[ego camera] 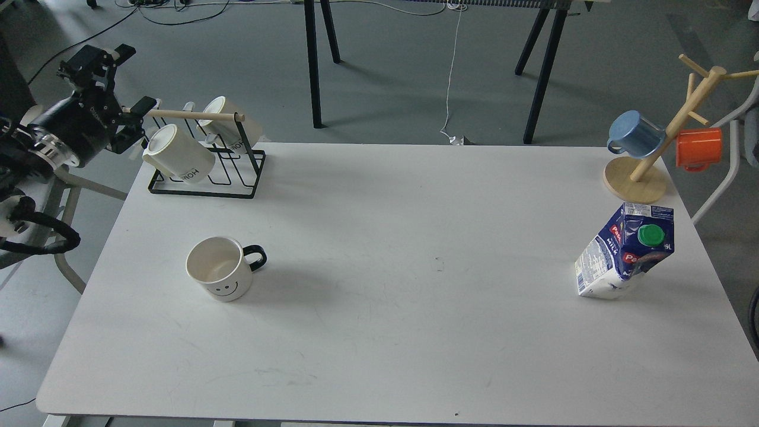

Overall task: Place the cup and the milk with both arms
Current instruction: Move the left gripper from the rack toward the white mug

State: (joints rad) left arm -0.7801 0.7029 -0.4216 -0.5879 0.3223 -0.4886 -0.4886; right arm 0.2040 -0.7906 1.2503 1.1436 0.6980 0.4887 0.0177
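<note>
The cup [219, 268], a white mug with a black handle and a small smiley face, stands upright on the left part of the white table [379, 356], handle pointing right. The milk [625, 251], a blue and white carton with a green cap, stands near the table's right edge. My left gripper [133, 80] hangs off the table's far left corner, well behind and left of the cup, its two dark fingers spread apart with nothing between them. My right arm is out of view.
A black wire rack [204, 172] with two cream mugs and a wooden rod sits at the back left, close to my left gripper. A wooden mug tree [637, 181] carrying a blue mug [635, 133] and an orange mug [699, 148] stands at the back right, just behind the milk.
</note>
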